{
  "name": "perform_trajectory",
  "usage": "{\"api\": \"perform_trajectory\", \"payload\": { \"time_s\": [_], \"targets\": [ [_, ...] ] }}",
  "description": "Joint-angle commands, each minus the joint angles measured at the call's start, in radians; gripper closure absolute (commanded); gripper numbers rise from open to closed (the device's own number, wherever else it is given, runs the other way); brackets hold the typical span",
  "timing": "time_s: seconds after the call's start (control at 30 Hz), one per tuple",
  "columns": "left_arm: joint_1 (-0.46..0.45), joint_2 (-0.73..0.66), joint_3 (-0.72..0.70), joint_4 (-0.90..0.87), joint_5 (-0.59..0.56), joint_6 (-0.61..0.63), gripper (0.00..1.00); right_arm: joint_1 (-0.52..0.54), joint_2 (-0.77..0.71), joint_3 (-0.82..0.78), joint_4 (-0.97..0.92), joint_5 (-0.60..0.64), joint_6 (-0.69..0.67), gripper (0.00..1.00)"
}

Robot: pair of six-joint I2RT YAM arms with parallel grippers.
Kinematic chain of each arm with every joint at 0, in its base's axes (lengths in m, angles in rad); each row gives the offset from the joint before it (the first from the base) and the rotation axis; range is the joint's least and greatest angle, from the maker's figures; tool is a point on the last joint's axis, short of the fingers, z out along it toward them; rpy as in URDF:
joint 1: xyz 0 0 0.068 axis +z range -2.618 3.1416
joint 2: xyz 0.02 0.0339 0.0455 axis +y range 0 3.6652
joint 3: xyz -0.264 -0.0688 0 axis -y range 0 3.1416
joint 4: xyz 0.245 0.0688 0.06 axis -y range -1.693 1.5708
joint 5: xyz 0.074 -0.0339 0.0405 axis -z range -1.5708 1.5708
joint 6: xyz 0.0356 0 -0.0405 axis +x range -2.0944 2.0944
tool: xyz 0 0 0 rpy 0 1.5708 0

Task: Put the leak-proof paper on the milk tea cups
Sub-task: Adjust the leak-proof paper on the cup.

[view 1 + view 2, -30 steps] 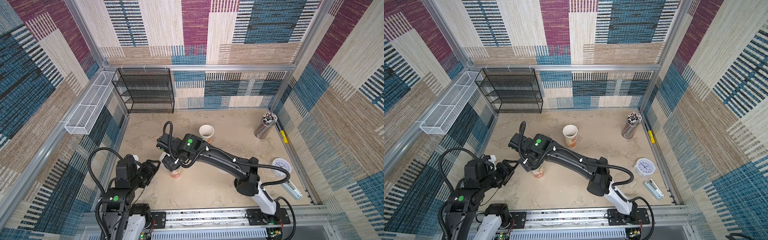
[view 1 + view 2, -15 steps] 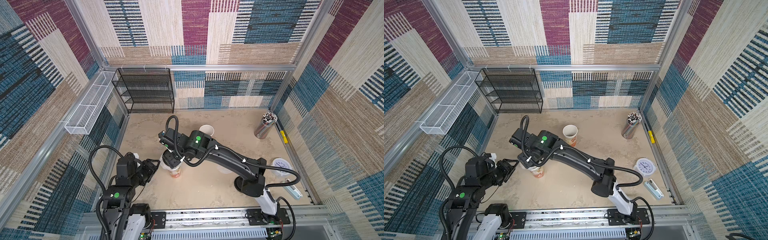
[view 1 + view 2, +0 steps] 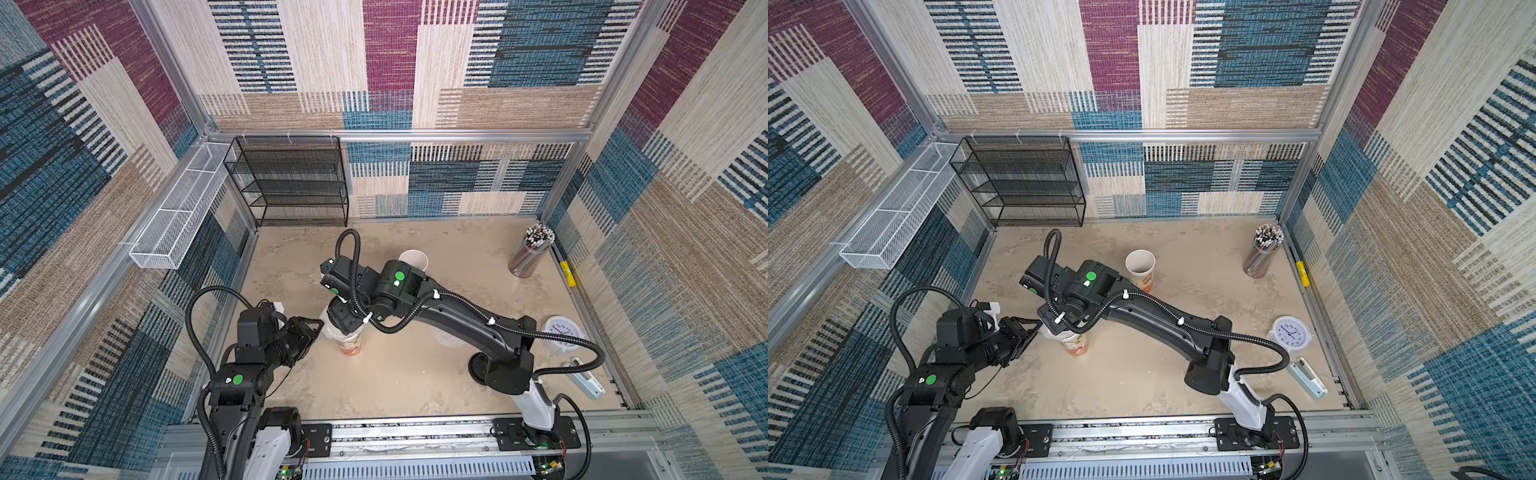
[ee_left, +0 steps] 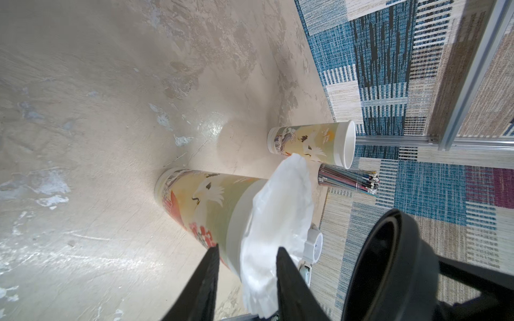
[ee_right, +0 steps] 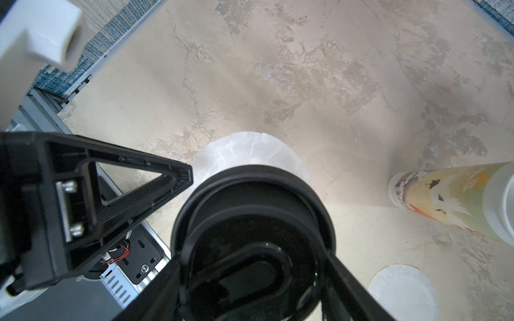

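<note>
Left wrist view: paper (image 4: 281,200) thin, limp, draped over cup (image 4: 211,200); pinch overhanging edge lightly. Left gripper (image 4: 247,250) half-open astride edge; right gripper (image 5: 254,258) clamped on black lid (image 5: 250,189).

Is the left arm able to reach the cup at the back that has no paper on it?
Probably not right now. The right arm, holding a black lid, hangs over the near cup, right between the left pincer and the back cup. It would have to go around.
</note>
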Motion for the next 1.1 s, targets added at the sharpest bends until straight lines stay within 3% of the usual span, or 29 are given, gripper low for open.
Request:
{"api": "perform_trajectory", "payload": {
  "time_s": [0.0, 1.07],
  "targets": [
    [0.001, 0.005, -0.004, 0.028, 0.020, 0.026, 0.66, 0.000, -0.007, 0.002, 0.001, 0.010, 0.009, 0.29],
    [0.000, 0.006, -0.025, 0.018, 0.073, 0.050, 0.95, 0.001, 0.003, 0.003, 0.000, -0.004, 0.006, 0.30]
  ]
}}
